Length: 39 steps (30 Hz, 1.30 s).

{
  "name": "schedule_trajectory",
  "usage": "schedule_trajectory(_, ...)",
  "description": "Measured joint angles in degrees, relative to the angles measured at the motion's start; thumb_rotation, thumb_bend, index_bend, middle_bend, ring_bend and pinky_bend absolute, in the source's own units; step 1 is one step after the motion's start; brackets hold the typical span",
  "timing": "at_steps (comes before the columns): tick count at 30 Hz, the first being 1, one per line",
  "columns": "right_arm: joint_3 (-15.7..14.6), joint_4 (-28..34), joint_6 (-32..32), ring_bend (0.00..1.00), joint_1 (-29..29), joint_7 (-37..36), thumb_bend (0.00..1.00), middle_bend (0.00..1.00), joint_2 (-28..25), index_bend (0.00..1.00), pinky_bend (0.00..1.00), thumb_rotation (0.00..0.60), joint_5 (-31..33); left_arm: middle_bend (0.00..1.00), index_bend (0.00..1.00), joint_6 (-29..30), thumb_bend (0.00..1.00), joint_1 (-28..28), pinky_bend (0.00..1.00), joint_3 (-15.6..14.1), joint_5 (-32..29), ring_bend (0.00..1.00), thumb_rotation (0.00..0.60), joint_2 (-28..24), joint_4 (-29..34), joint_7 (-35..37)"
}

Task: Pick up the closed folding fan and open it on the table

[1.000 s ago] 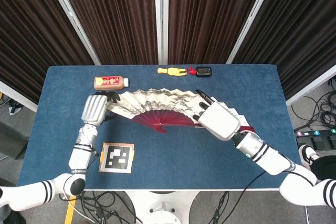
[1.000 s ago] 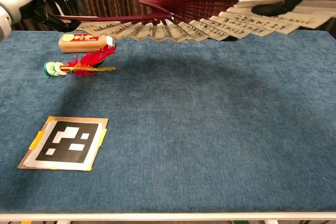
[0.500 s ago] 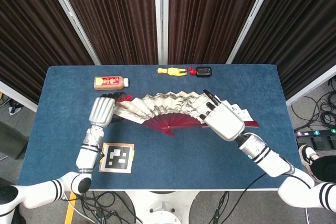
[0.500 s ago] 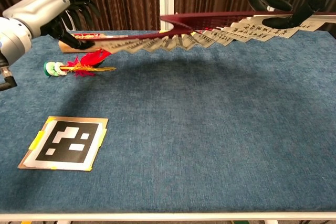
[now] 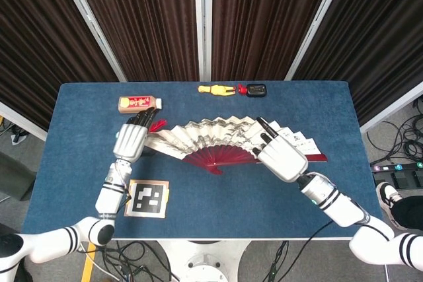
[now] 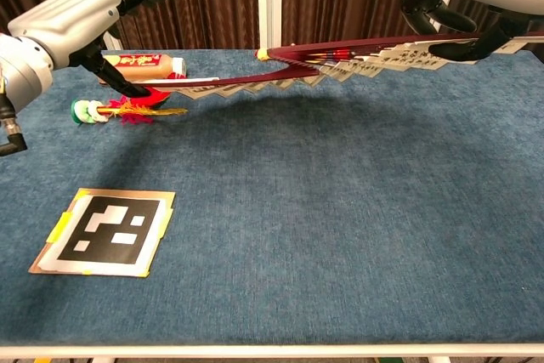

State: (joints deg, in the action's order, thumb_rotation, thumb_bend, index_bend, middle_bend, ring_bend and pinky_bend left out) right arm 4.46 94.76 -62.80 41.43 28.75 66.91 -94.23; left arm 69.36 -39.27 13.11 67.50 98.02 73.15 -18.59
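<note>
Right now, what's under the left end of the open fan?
Below the folding fan near the left robot hand lies a red tassel with green-white rings on the blue table. Nothing else sits on the tabletop under the fan.

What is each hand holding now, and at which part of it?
Only the right hand holds the open folding fan. The left hand is open at its left end; the right hand holds its right end, fingers over the paper leaf.
</note>
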Motion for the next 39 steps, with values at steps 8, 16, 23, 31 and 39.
schedule_trajectory(8,1.0,-0.6,-1.3,0.39,-0.7,0.5,0.99,0.75,0.5,0.88,0.00,0.600,-0.1,0.10,0.06,-1.1,0.00,-0.4,0.18,0.0,-0.7,0.06,0.600,-0.7,1.6,-4.8)
schedule_trajectory(16,0.7,-1.0,-1.7,0.36,-1.3,0.6,0.96,0.73,0.6,0.82,0.00,0.600,-0.5,0.10,0.05,-0.8,0.00,-0.2,0.18,0.9,-1.6,0.06,0.600,-1.3,1.7,-5.7)
schedule_trajectory(23,-0.7,1.0,-1.6,0.02,-4.1,3.2,0.01,0.22,-0.9,0.07,0.00,0.600,2.2,0.10,0.05,-0.7,0.00,0.0,0.18,1.8,-1.6,0.06,0.600,-2.0,1.8,-4.3)
schedule_trajectory(31,-1.8,8.6,2.9,0.00,-6.5,8.2,0.00,0.00,-4.5,0.00,0.00,0.600,13.6,0.10,0.05,-0.2,0.00,0.3,0.18,2.1,-1.2,0.06,0.600,-2.5,2.8,-3.9)
schedule_trajectory(39,-2.8,11.6,4.8,0.00,-8.3,4.8,0.00,0.00,-8.0,0.00,0.00,0.600,16.9,0.10,0.05,0.2,0.00,1.5,0.18,2.9,-1.9,0.06,0.600,-4.4,4.9,-1.4)
